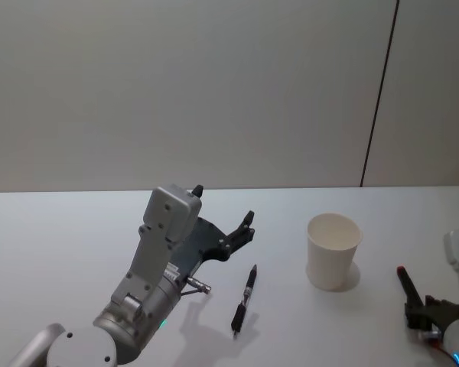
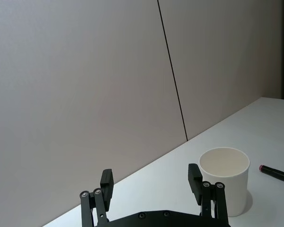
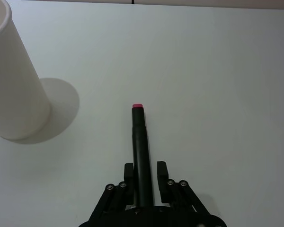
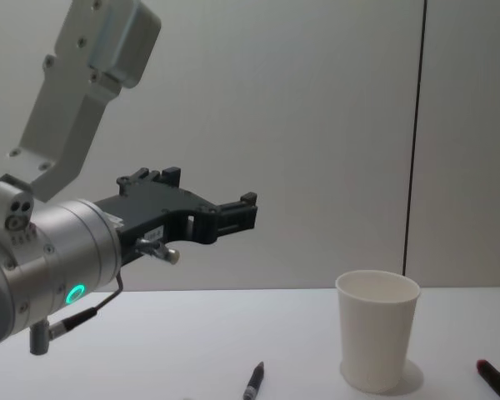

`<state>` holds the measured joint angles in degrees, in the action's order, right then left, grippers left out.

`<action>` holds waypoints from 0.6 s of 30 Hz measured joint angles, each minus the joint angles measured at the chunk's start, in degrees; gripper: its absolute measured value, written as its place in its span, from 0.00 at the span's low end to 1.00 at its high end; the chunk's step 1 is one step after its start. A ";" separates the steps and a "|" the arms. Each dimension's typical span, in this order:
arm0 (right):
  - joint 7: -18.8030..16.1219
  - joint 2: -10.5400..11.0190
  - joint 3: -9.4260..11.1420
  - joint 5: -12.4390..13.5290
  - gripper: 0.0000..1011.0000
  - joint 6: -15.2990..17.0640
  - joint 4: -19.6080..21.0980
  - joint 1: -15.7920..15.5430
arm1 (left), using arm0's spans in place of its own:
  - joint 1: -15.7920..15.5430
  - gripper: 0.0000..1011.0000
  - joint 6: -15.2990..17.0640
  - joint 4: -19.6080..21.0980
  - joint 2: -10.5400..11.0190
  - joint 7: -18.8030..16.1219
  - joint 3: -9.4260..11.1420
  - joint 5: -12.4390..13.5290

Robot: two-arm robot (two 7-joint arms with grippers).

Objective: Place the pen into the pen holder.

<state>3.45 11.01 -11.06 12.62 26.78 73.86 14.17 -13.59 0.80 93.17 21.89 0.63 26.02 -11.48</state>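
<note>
The pen holder is a white paper cup [image 1: 333, 251] standing upright on the table, right of centre, also in the chest view [image 4: 377, 342]. My right gripper [image 1: 424, 310] is low at the table's right edge, open around a black pen with a red tip [image 3: 141, 142]; that pen [image 1: 405, 283] points toward the cup [image 3: 12, 90] and ends short of it. A second black pen [image 1: 245, 298] lies loose on the table, left of the cup. My left gripper [image 1: 223, 203] is raised above the table, open and empty [image 2: 150, 182].
The white table [image 1: 76, 245] ends at a plain grey wall with a thin dark vertical seam [image 1: 379, 92]. The left arm's silver body [image 1: 157, 252] rises over the table's near left part.
</note>
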 joint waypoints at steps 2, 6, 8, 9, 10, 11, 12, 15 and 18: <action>-0.09 -0.04 -0.01 -0.06 0.30 -0.05 -0.20 0.05 | 0.00 0.99 0.00 0.00 0.00 0.00 0.00 0.00; -0.34 -0.15 -0.02 -0.28 0.18 -0.28 -0.62 0.16 | 0.00 0.99 0.00 0.00 0.00 0.00 0.00 0.00; -0.40 -0.18 -0.02 -0.33 0.18 -0.36 -0.74 0.21 | 0.00 0.99 0.00 0.00 0.00 0.00 0.00 0.00; -0.46 -0.22 -0.02 -0.41 0.18 -0.48 -0.89 0.25 | 0.00 0.99 0.00 0.00 0.00 0.00 0.00 0.00; -0.50 -0.23 -0.02 -0.43 0.18 -0.52 -0.93 0.27 | 0.00 0.99 0.00 0.00 0.00 0.00 0.00 0.00; -0.54 -0.24 -0.01 -0.46 0.18 -0.56 -1.00 0.28 | 0.00 0.99 0.00 0.00 0.00 0.00 0.00 0.00; -0.60 -0.28 0.00 -0.49 0.18 -0.64 -1.11 0.31 | 0.00 0.99 0.00 0.00 0.00 0.00 0.00 0.00; -0.73 -0.33 0.04 -0.58 0.18 -0.87 -1.27 0.33 | 0.00 0.99 0.00 0.00 0.00 0.00 0.00 0.00; -0.85 -0.35 0.08 -0.70 0.18 -1.24 -1.32 0.33 | 0.00 0.99 0.00 0.00 0.00 0.00 0.00 0.00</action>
<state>2.60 10.66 -10.98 11.92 25.54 72.53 14.50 -13.59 0.79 93.17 21.89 0.63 26.02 -11.48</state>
